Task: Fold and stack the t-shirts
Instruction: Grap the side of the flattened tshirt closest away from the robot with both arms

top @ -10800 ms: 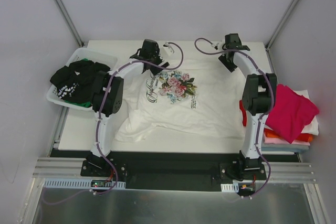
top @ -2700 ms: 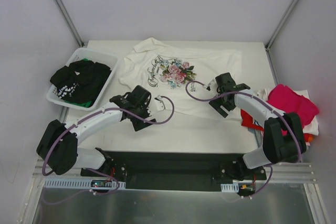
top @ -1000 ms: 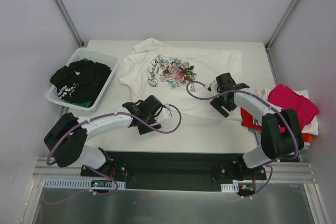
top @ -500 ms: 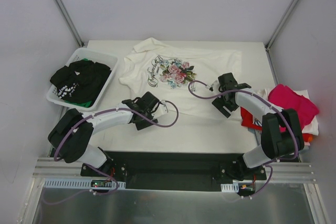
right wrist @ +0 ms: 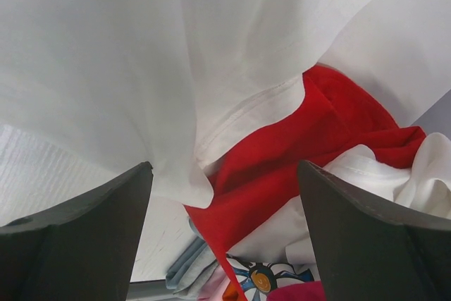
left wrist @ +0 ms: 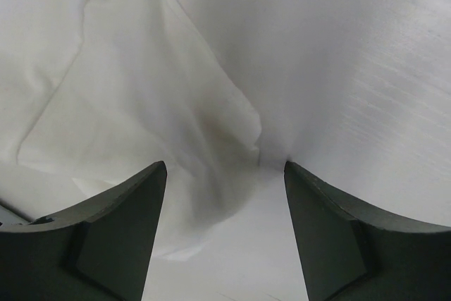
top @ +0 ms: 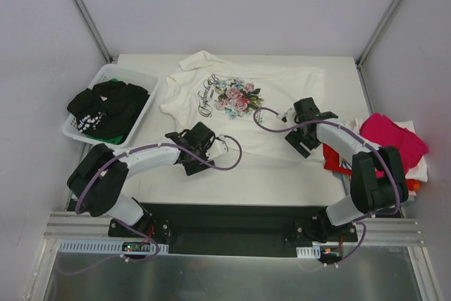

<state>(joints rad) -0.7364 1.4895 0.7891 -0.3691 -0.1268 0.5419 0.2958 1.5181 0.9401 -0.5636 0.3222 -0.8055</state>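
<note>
The white floral t-shirt (top: 239, 103) lies spread, print up, on the far half of the table. My left gripper (top: 199, 140) sits low at its near left hem. In the left wrist view the left gripper (left wrist: 224, 174) is open, and a creased fold of white cloth (left wrist: 176, 174) reaches in between the fingers. My right gripper (top: 301, 137) is at the shirt's near right corner. The right gripper (right wrist: 224, 170) is open too, over the white corner (right wrist: 187, 185) and a red t-shirt (right wrist: 282, 153). Nothing is gripped.
A white basket (top: 127, 73) at the left holds a black t-shirt (top: 106, 107). At the right edge a pile has a magenta t-shirt (top: 391, 142) on top, with red (top: 331, 156), orange and white ones under it. Bare table (top: 268, 174) lies near the bases.
My left gripper has come a long way from the shirt's far side to its near hem and its jaws have narrowed somewhat. The right arm has moved from the shirt's far side to its near right corner.
</note>
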